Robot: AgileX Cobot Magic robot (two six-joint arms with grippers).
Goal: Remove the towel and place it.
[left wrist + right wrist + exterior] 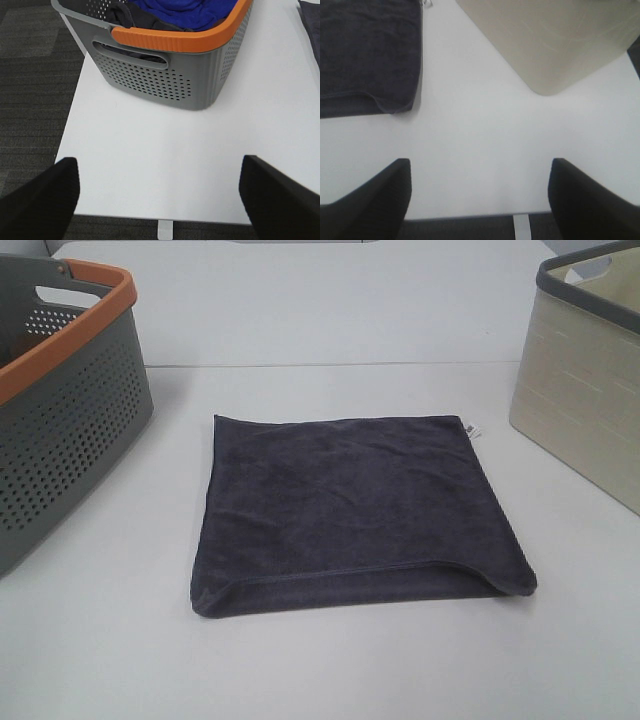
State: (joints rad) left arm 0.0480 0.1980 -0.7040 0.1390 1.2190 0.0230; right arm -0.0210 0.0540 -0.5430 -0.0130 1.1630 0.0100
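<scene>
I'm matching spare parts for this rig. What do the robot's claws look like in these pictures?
Only the fingers show, in the wrist views. The left claw has two broad, matte black fingers with rounded edges and flat faces. The right claw has the same black, blocky fingers. No cables, markings or labels are visible on them, and the arms are out of view in the high camera.

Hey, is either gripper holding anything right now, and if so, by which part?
Nothing is held. The left gripper and right gripper are open over bare table; the towel lies flat, untouched.
</scene>
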